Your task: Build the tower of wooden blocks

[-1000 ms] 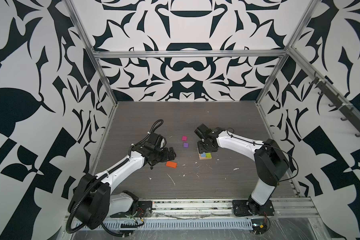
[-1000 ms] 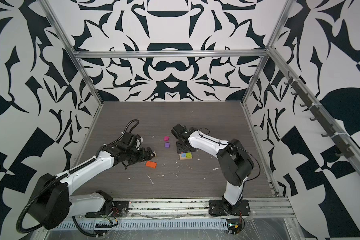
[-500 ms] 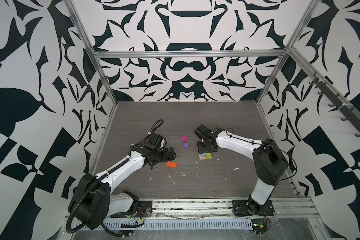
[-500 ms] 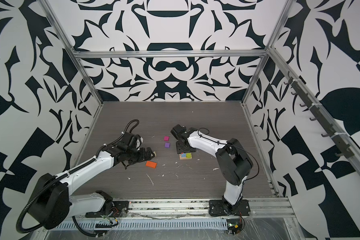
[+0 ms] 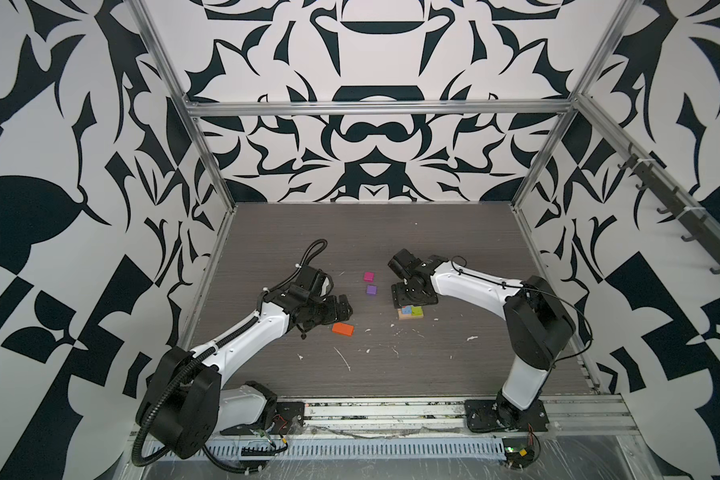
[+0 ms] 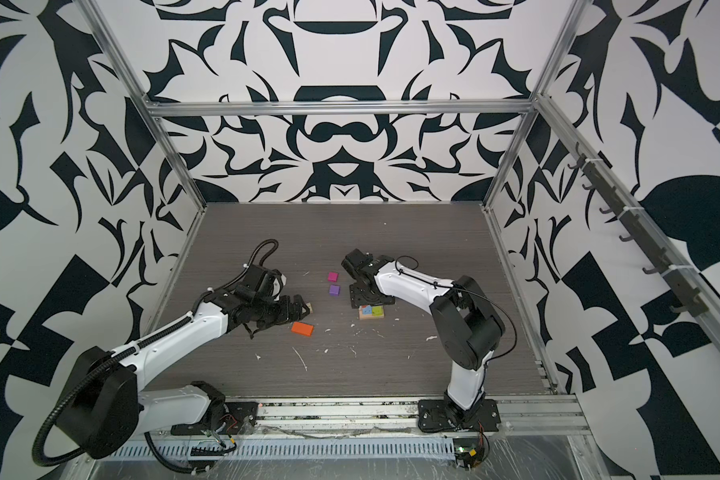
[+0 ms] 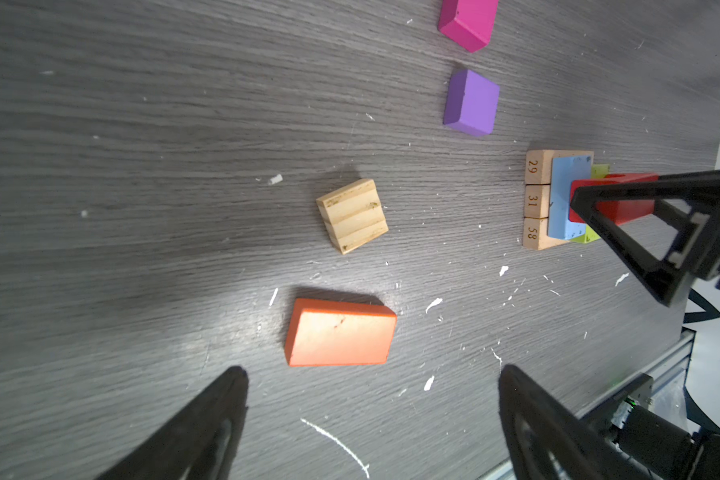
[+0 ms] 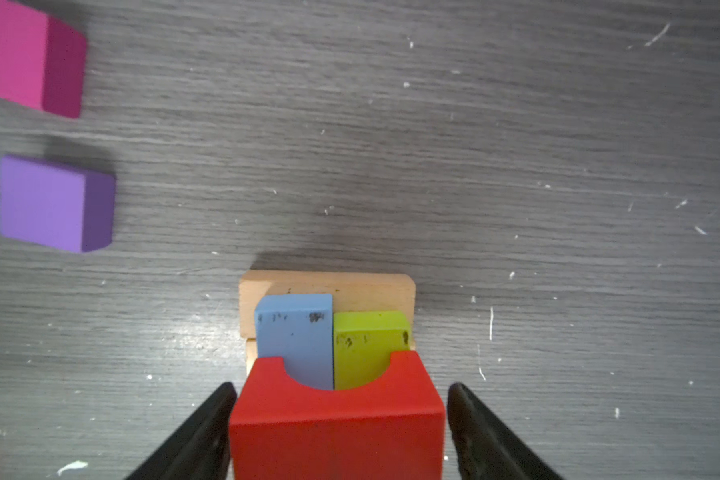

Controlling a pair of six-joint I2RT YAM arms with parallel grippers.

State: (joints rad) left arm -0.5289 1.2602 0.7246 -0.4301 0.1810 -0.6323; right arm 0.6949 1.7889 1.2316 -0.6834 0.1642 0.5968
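Note:
The tower (image 5: 411, 312) stands mid-table: tan planks (image 8: 329, 284) at the base, a blue block (image 8: 294, 336) and a lime block (image 8: 366, 340) side by side on them, and a red arch (image 8: 337, 424) on top. My right gripper (image 8: 341, 388) is open, its fingers flanking the arch with gaps on both sides. My left gripper (image 7: 371, 372) is open and empty, hovering just short of the orange block (image 7: 339, 332). A tan cube (image 7: 352, 215) lies beyond it. Magenta (image 5: 368, 276) and purple (image 5: 371, 289) blocks lie left of the tower.
White scuffs and crumbs dot the dark wood-grain table (image 5: 391, 232). Patterned walls close in three sides, and a metal rail (image 5: 391, 409) carrying both arm bases runs along the front edge.
The right gripper's fingers have spread apart and let go of the red arch, which stays on the tower. The left arm has not moved.

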